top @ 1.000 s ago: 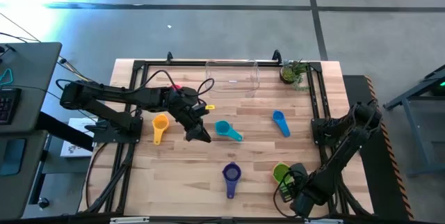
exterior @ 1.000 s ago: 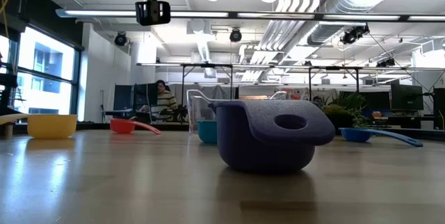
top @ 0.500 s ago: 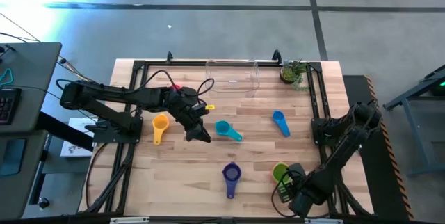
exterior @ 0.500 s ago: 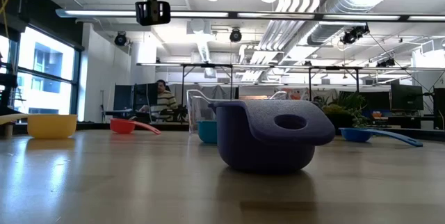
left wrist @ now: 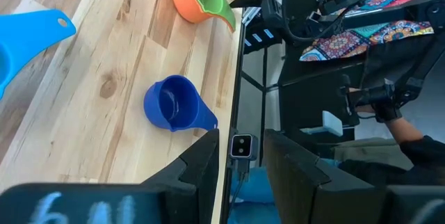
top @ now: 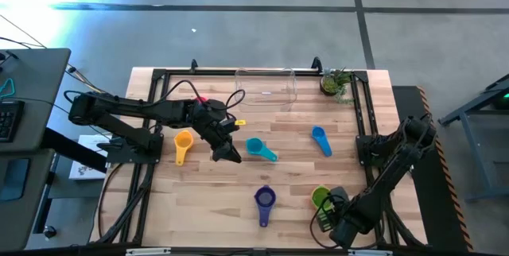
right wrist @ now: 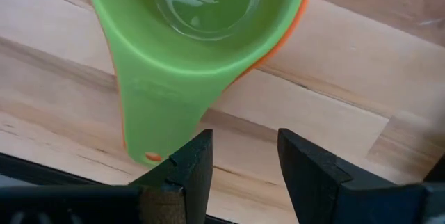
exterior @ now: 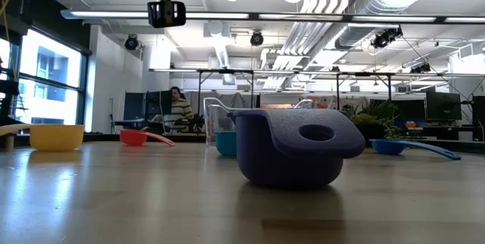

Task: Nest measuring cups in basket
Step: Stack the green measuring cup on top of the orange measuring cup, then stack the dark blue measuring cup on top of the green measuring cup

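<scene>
Since a second ago only the right gripper (top: 328,218) has edged along, open-fingered by the green cup (right wrist: 201,36) nested over an orange one; left gripper (top: 231,157) idles open mid-table, basket (top: 266,87) unfilled.

Counter (top: 238,192): pale wooden planks, ringed by a black metal frame.
Potted plant (top: 335,82): small and green, at a far corner of the counter, just beside the frame.
Desk (top: 24,121): dark, standing off the counter's left side, with a keyboard (top: 6,121) at its edge.
Papers (top: 83,159): white sheets on the floor between desk and counter.
Person (exterior: 179,107): seated far back in the room, seemingly at a workstation.
Ceiling: pipes, ducts and strip lights.
</scene>
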